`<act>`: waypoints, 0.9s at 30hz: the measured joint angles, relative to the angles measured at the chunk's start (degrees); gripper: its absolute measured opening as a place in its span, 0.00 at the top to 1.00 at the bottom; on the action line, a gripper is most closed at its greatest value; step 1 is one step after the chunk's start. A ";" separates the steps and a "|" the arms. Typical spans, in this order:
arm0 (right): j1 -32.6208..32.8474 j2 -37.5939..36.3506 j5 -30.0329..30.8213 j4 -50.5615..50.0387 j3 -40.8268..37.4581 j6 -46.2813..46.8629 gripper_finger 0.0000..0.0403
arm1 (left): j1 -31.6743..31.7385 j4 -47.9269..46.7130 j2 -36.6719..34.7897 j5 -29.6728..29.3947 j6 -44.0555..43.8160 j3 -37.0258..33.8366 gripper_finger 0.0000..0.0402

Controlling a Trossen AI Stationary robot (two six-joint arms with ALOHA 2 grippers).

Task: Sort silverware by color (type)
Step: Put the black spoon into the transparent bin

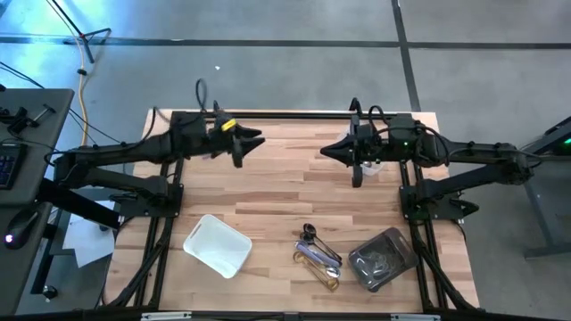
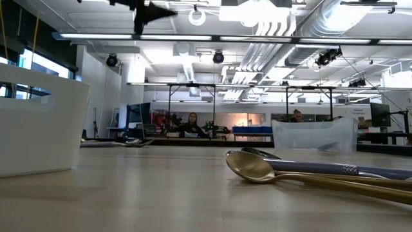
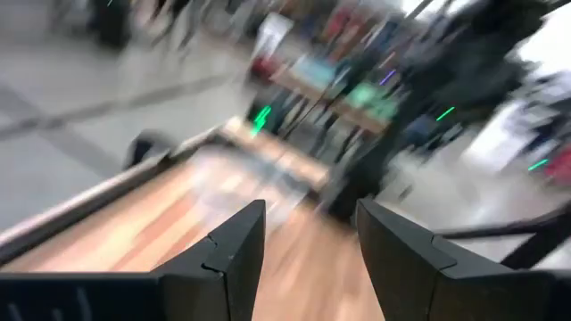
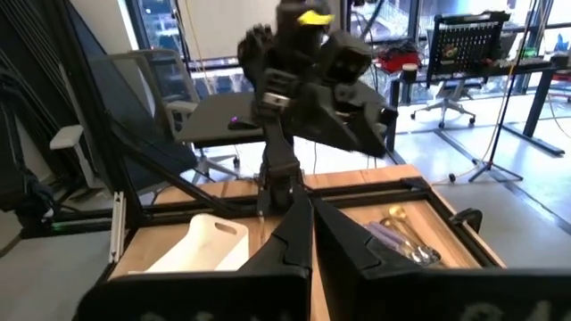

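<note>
Both arms are high over the far half of the counter (image 1: 294,187), well apart from the work, which leaves the near half free to view. The left pincer (image 1: 252,141) has its fingers partly open with nothing between them; the left wrist view shows only bare wood through the gap. The right pincer (image 1: 328,152) is pressed fully closed and empty, its two fingers meeting in a point in the right wrist view. The silverware (image 1: 318,255) lies in a loose heap on the near half of the counter, gold, silver and dark pieces crossing one another, between a white tray (image 1: 217,244) toward the left arm's side and a clear tray (image 1: 382,259) toward the right arm's side. The clear tray appears to hold a few dark pieces, though they are too small to be sure; the white tray looks empty. The trays flank the heap, probably so that each arm can drop into the one nearest it. Most of the sorting looks undone.
</note>
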 joint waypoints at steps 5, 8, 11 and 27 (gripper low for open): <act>-0.48 1.44 -0.01 0.05 0.00 0.54 1.00 | 6.64 -25.49 6.73 -0.42 -0.11 10.32 0.58; -0.48 1.98 0.18 -0.15 0.00 0.53 1.00 | 11.39 -37.74 11.45 -0.63 0.37 14.46 0.58; -0.48 2.18 0.18 0.12 0.00 0.54 1.00 | 15.32 -46.69 15.82 0.73 1.34 15.06 0.58; -0.48 2.24 0.13 0.12 0.00 0.99 1.00 | 22.13 -55.00 37.19 1.15 11.56 15.05 0.58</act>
